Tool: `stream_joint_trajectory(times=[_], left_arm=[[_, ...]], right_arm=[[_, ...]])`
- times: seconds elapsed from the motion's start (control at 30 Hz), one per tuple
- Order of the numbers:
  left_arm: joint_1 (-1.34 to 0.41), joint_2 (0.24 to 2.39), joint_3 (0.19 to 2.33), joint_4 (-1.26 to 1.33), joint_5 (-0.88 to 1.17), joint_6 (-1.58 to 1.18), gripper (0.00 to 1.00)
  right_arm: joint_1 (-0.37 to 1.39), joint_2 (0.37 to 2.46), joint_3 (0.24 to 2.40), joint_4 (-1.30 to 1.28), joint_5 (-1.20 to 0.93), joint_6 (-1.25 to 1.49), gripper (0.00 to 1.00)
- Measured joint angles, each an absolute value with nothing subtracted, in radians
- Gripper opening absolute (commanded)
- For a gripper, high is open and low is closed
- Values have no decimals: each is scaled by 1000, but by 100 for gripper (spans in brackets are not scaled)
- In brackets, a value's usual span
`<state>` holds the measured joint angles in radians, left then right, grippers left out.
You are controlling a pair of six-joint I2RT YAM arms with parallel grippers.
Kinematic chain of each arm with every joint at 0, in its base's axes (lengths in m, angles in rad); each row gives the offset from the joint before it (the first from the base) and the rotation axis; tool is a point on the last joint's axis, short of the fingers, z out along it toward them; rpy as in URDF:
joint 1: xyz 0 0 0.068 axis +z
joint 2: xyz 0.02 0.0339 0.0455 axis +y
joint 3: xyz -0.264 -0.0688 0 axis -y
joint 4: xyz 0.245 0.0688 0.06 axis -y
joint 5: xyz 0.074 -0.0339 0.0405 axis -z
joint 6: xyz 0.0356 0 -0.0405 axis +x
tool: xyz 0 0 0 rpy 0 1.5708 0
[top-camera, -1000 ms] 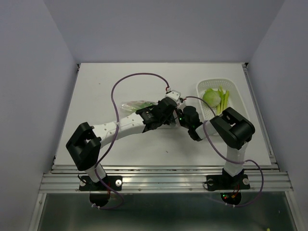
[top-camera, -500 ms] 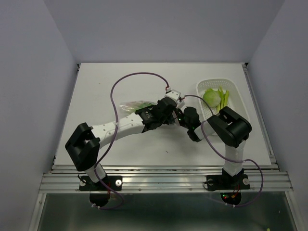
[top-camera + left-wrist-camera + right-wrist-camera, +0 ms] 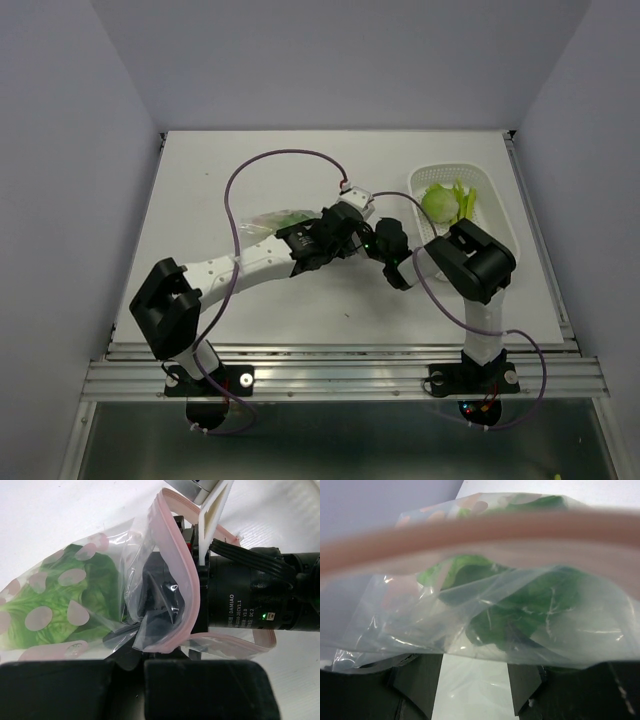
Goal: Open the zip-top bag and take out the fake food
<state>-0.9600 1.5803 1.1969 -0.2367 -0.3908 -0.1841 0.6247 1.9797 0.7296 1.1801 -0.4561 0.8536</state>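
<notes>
The zip-top bag (image 3: 268, 217) lies left of centre, its pink zipper strip (image 3: 183, 582) pulled open into a loop. My left gripper (image 3: 347, 233) is shut on the bag's lower lip (image 3: 150, 645), its jaws (image 3: 142, 664) pressed together at the bottom of the left wrist view. My right gripper (image 3: 377, 238) is open, and its dark fingers (image 3: 160, 592) sit in the bag's mouth. In the right wrist view the bag (image 3: 410, 620) drapes over the spread fingers (image 3: 417, 680). A dark green leaf (image 3: 520, 612) and pale green leafy food (image 3: 30, 630) are still inside.
A white perforated basket (image 3: 440, 172) stands at the right and holds a pale green lettuce ball (image 3: 436, 202) and yellow-green strips (image 3: 463, 203). The right arm's elbow (image 3: 475, 262) is close beside the basket. A purple cable (image 3: 280, 160) loops over the table behind the bag.
Both grippers have shifted a little to the left, toward the bag. The right arm's elbow has moved left with them. The basket and its food have not moved.
</notes>
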Motion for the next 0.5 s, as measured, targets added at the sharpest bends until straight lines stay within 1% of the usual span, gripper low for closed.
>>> stream_joint_trajectory(times=[0.33,0.5], left_arm=[[-954,1559,1139,-237,-363,-105,0],[-948,1558,1124,-240,-344,-75,0]], right_arm=[[639,2020,757,1169,-521,736,56],[639,2073,773,1224,-556,710,56]])
